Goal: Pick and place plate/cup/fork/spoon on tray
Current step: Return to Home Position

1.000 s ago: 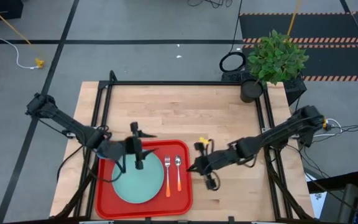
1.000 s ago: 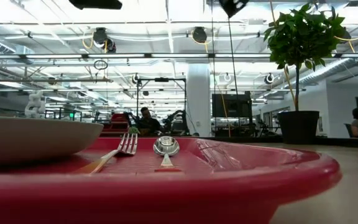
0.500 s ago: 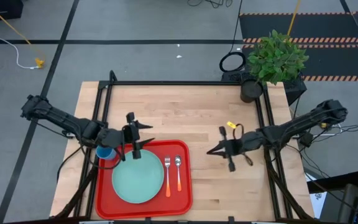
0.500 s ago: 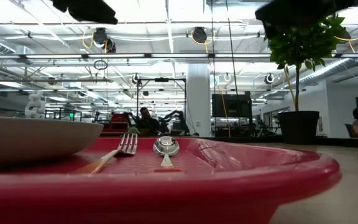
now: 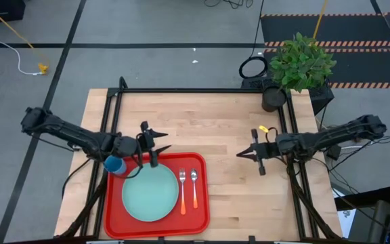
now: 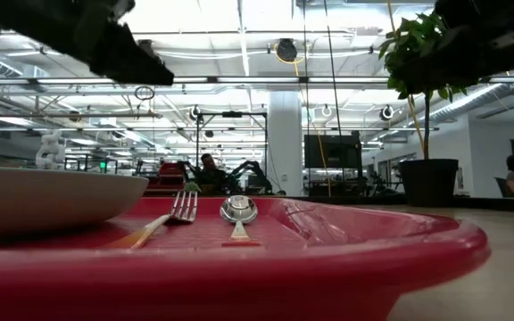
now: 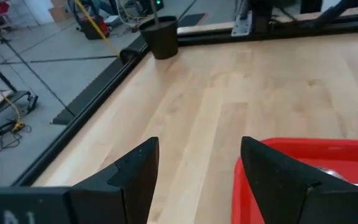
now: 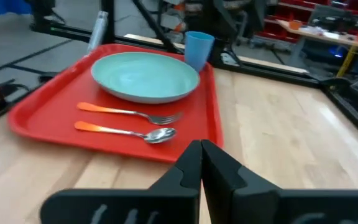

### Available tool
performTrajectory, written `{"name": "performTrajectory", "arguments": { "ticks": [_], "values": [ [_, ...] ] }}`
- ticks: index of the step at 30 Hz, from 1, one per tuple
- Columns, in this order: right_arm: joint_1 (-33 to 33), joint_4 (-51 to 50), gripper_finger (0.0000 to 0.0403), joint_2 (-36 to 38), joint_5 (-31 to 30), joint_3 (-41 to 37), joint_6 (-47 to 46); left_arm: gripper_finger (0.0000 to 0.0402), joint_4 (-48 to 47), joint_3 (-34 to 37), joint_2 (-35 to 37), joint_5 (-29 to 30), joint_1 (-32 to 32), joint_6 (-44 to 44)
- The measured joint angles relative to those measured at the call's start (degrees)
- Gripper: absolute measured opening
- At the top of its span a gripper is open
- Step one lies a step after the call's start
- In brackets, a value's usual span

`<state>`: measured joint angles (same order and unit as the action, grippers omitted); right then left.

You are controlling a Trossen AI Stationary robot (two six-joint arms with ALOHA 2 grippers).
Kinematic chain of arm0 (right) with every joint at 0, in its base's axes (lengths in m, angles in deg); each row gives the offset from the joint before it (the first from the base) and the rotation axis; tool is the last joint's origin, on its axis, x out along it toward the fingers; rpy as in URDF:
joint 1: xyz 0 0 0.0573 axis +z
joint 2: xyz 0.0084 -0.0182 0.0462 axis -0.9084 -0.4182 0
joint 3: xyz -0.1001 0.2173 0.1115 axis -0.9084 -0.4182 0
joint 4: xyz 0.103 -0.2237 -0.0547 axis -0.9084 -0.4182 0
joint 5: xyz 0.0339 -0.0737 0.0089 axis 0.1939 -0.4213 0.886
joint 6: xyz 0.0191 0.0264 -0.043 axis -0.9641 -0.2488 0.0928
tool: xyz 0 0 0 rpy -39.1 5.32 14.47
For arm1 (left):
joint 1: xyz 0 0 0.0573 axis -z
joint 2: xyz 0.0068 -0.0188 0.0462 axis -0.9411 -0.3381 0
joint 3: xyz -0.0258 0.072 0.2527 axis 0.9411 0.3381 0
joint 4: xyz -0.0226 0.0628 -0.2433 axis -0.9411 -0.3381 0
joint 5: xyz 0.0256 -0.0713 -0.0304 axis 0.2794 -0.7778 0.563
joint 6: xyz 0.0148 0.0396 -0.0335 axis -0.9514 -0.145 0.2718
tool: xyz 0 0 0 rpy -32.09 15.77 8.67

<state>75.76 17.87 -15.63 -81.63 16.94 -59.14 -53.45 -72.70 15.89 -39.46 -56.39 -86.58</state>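
with plate, fork, spoon and cup on the tray, we hold our left hand spread, empty, at its 11 o'clock, and our right hand pinched together, empty, at 3 o'clock.

No legible text, labels, brands, numbers or signs in any view.

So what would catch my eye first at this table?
The bright red tray stands out on the wooden table, holding a pale teal plate, an orange-handled fork and spoon beside it, and a blue cup at a corner. Two dark arms flank it: the left gripper open above the tray's far rim, the right gripper shut over bare wood. A potted plant stands at the table's far corner.
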Motion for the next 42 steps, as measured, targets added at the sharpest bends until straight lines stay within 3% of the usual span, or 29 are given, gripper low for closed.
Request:
{"name": "performTrajectory", "arguments": {
  "ticks": [8, 14, 22, 34, 42],
  "values": [
    [-3.19, 0.00, 0.0000, 6.50, 4.91, -3.95, -0.20, 0.0230, 5.33, 3.06, 0.00, -2.68, -4.87, 1.72],
    [-4.58, 0.59, 0.0000, 9.35, 4.86, -7.31, -0.10, 0.0230, 7.13, 3.06, 0.00, 2.37, -6.65, -1.11],
    [-5.26, 12.74, 0.0000, 10.60, 4.85, -14.55, 6.03, 0.0230, 8.39, 3.06, 0.00, 3.22, -7.24, -0.67],
    [-5.26, 10.59, 0.0000, 14.79, 5.83, -14.59, 6.03, 0.0230, 8.39, 3.06, 0.00, 3.14, -6.43, 1.95],
    [-5.26, 3.45, 0.0000, 21.71, 6.51, -14.66, 4.08, 0.0230, 8.39, 3.06, 0.00, 3.00, -5.73, 2.07]
  ]
}}
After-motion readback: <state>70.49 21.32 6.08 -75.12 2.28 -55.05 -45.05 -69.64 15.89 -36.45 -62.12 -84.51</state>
